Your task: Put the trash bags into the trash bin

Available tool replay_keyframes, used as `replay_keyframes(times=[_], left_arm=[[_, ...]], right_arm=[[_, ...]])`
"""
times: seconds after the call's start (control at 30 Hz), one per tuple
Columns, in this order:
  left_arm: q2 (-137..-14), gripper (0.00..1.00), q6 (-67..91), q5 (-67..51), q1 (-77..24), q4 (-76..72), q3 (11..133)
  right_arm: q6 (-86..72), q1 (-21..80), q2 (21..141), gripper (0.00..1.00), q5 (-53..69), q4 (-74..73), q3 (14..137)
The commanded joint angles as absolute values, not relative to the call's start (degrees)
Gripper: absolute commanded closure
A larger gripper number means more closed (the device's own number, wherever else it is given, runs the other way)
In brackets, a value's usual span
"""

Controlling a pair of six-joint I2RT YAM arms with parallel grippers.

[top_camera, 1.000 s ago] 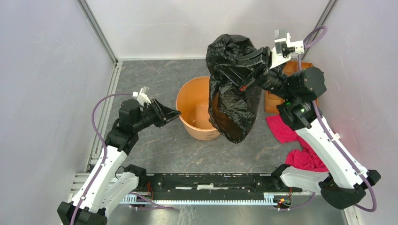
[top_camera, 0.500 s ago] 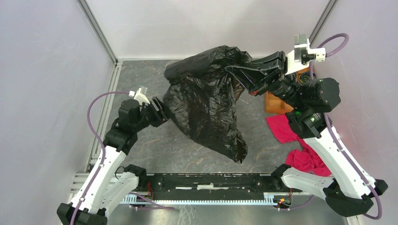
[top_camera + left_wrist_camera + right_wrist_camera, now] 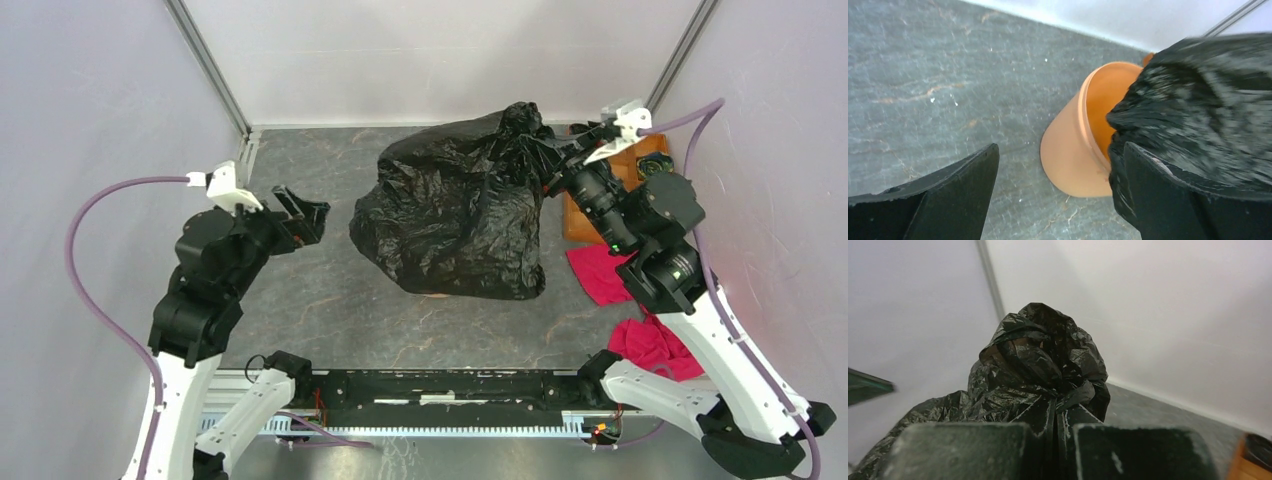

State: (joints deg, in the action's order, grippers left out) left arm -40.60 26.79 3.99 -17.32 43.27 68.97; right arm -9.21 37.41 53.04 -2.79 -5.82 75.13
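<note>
Left arm (image 3: 185, 385): white shells on the long links, with chunky black motor housings further back from the jaws.
Right arm (image 3: 720, 345): same livery, white links and round black joints.
Left gripper (image 3: 303, 212): two matte black wedge fingers with flat inner faces.
Right gripper (image 3: 1055, 440): black blocky fingers, flecked with pale scuffs.
Wrist brackets (image 3: 225, 188): small, white, angular, one right behind each set of jaws.
Cables (image 3: 100, 205): purple, one per arm, running back from behind the jaws.

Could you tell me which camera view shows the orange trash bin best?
The left wrist view: the trash bin shows its orange wall, rim and some of its inside, the trash bag draped over the rest. In the top external view the bag hides it; the right wrist view shows none of it.
</note>
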Motion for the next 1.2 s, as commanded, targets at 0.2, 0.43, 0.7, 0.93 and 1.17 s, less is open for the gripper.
replay_keyframes(times=[0.2,0.43,0.7,0.93,1.17], left_arm=[[-47.7,0.00,28.2,-12.8,-17.1,31.8,73.4],[-51.3,0.00,32.2,-33.1,-17.1,23.1,67.6],[-44.4,0.00,27.2,-35.4,-17.1,29.1,62.9],[-42.3,0.00,26.6,-41.1,-17.1,28.8,63.1],[-44.1,0.00,40.2,-48.3,-17.6,9.1,53.7]], right_arm=[[-2.8,37.5,58.0,0.99,-13.1,-15.1,82.4],[-3.4,37.5,61.5,0.99,-11.5,-20.1,84.5],[-1.9,37.5,69.6,0.99,-16.4,-29.3,92.6],[1.8,37.6,75.3,0.99,-29.7,-34.5,95.5],[1.2,37.5,75.3,0.99,-25.1,-32.7,96.0]])
